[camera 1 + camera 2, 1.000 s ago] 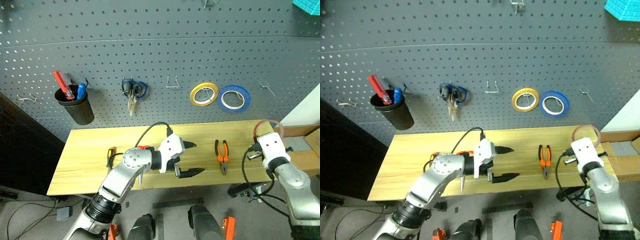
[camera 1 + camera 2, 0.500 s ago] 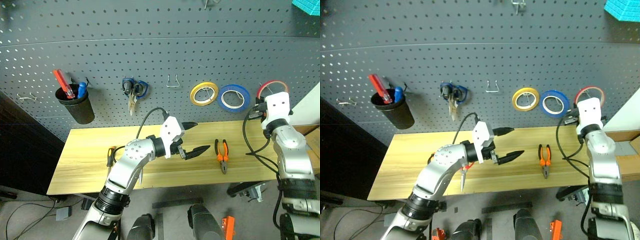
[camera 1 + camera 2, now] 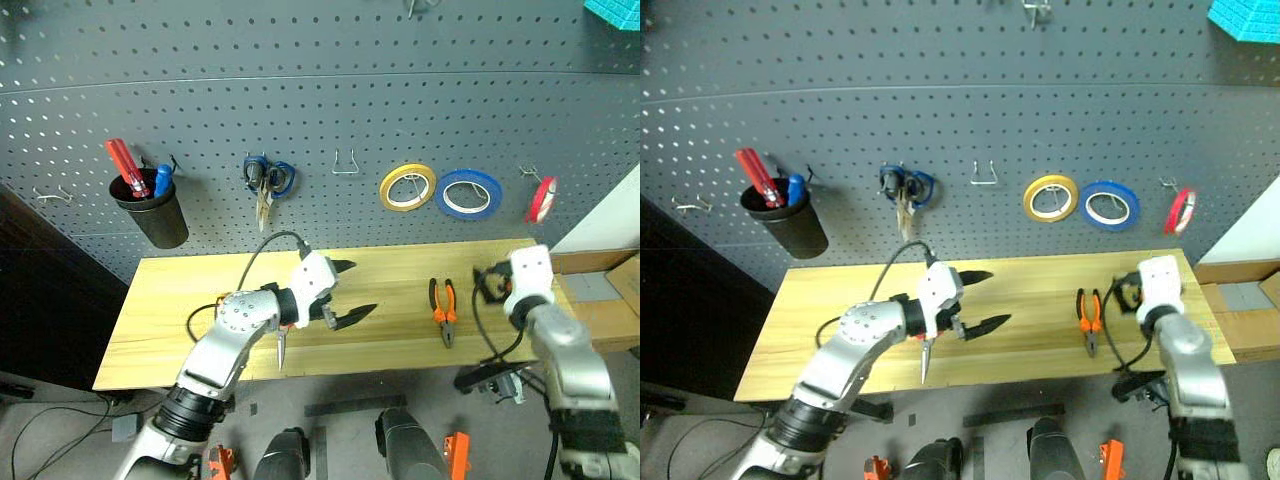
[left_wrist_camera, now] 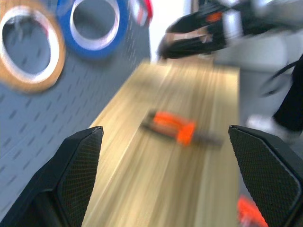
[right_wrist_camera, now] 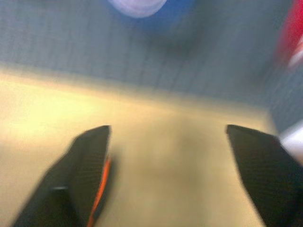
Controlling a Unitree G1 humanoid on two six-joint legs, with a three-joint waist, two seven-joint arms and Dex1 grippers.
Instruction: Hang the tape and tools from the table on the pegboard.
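Note:
The red tape (image 3: 541, 199) hangs on a hook at the right of the pegboard (image 3: 320, 90), beside the blue roll (image 3: 468, 194). My right gripper (image 3: 487, 287) is open and empty, low over the table (image 3: 400, 262), just right of the orange-and-black pliers (image 3: 443, 308). Those pliers lie flat, and the left wrist view has them too (image 4: 177, 130). My left gripper (image 3: 345, 293) is open and empty above the table's middle. A scissors blade (image 3: 281, 350) sticks out under my left forearm. The screwdriver (image 3: 221, 303) lies mostly hidden behind that arm.
A yellow roll (image 3: 407, 187) and blue-handled scissors (image 3: 266, 180) hang on the pegboard. A black cup (image 3: 150, 208) with red and blue tools hangs at the left. An empty hook (image 3: 345, 163) sits between scissors and rolls. A cardboard box (image 3: 600, 290) borders the table's right end.
My right gripper let go of the red tape on the far right hook, opened and dropped down beside the pliers. My left gripper moved left over the table, still open.

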